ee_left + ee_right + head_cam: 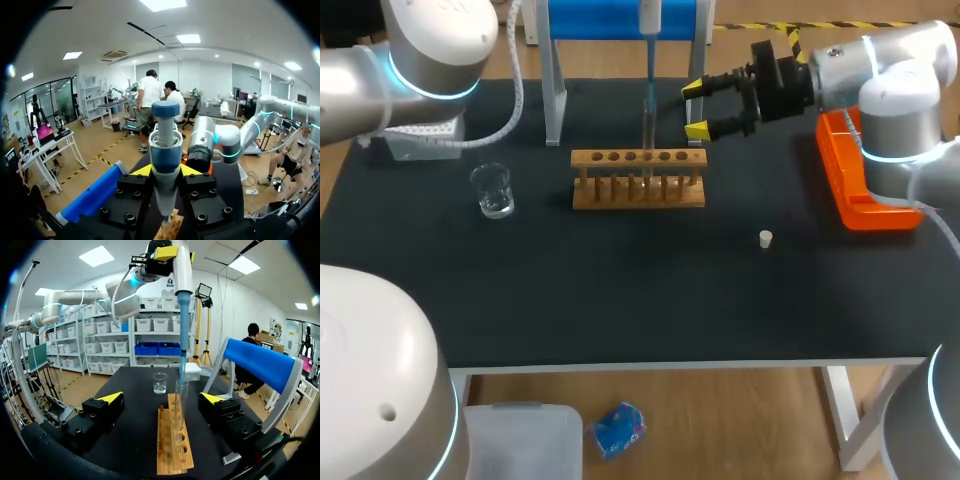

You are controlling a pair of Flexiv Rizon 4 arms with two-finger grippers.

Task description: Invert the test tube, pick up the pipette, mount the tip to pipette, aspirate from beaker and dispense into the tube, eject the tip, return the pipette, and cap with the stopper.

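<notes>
The pipette [165,145] is clasped by the left gripper [166,171] and held upright over the wooden rack [638,188]. Its blue tip [182,355] is at the mouth of the test tube [179,407], which stands in the rack. The right gripper [697,109] is spread wide and empty, just beside the tube. The beaker [494,190] and the stopper [766,238] are seen on the table [620,290], well apart.

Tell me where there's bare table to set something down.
Free: the wide front strip of the table, nearer than the rack, beaker and stopper. Crowded: around the rack, where the pipette and the right gripper hang.
</notes>
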